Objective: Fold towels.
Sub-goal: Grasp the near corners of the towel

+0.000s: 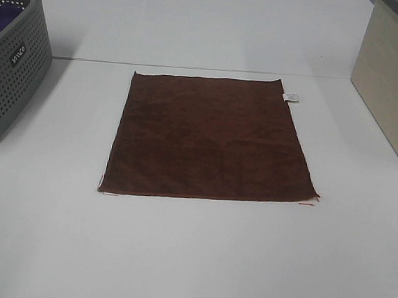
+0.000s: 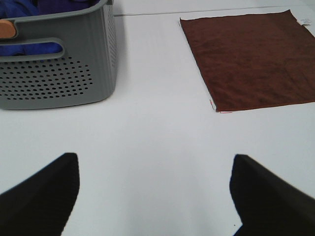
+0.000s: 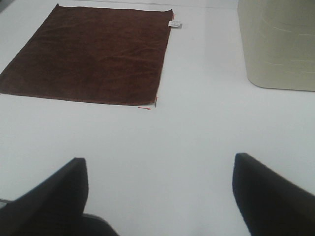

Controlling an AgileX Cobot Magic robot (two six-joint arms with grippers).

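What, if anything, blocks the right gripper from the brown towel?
Probably nothing, so yes: only bare table lies between the open right gripper and the towel; beige bin stands aside.

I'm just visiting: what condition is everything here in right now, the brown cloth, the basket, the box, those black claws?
towel: spread flat on the table, not yet folded.
white tag: sticking out at the towel's far right corner.
grey basket: upright, with purple cloth inside.
beige bin: upright; inside hidden.
left gripper: open, empty.
right gripper: open, empty.
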